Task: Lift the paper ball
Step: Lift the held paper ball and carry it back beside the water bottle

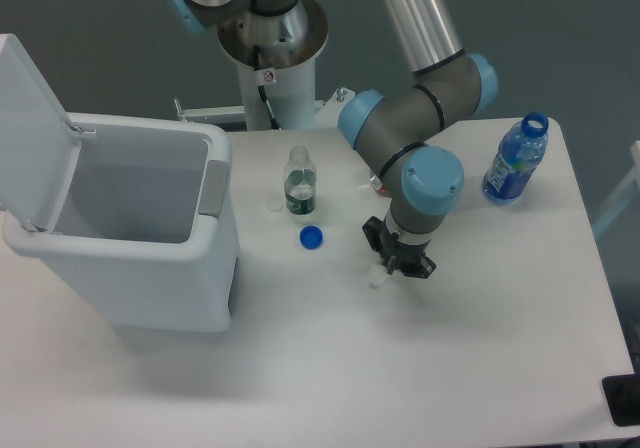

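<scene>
Paper ball (pixel 377 277): we see a small white wad on the worktop (pixel 420 368), just below and left of the black gripper, partly hidden by it. Its wrinkles are too faint against the white surface for us to make out.
Gripper (pixel 396 262): we see it pointing down at the worktop, right at the paper ball. From this angle we cannot tell whether the fingers are apart or closed, nor whether they touch the wad.
Arm (pixel 420 118): we see the grey links with light blue joint caps reaching from the pedestal (pixel 272 68) at the rear down to the middle of the worktop.
Blue bottle cap (pixel 311 237): we see it lying flat, left of the gripper and apart from the paper ball.
Small clear bottle (pixel 299 183): we see it standing upright, without a cap, just behind the blue bottle cap.
Blue water bottle (pixel 515 161): we see it near the far right corner, its open neck towards the rear, well apart from the gripper.
Bin (pixel 130 238): we see a white bin on the left side with its lid (pixel 30 118) swung up and open.
Red object (pixel 374 179): we see only a sliver of red behind the arm's wrist; we cannot tell what it is.
</scene>
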Controlling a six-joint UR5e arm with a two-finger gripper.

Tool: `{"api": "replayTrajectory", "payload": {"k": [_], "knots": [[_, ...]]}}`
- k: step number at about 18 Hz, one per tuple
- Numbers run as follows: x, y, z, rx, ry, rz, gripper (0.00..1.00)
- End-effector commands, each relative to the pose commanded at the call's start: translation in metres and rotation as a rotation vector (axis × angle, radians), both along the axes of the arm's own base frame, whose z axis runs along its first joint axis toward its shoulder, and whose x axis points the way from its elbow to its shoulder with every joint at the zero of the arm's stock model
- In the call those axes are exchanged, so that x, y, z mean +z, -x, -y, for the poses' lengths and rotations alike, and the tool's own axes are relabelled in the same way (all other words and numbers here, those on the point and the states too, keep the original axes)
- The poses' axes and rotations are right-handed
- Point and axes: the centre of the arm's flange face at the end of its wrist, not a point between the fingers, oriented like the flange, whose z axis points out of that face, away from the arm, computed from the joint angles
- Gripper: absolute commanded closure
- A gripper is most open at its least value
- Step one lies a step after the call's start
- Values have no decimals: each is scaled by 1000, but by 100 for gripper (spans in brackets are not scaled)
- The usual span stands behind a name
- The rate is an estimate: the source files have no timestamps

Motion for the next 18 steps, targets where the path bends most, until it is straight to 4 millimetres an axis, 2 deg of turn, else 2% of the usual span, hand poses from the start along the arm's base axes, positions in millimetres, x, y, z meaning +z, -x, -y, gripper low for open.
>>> {"api": "replayTrajectory", "payload": {"k": [6,7,13,15,18], "knots": [[57,47,-10,20,-79,-98,100],[61,56,-11,23,-81,-106,100],[118,107,-18,-24,-61,-142,100],[136,118,-16,-22,-38,-169,100],[151,131,4,-66,-19,-164,100]]}}
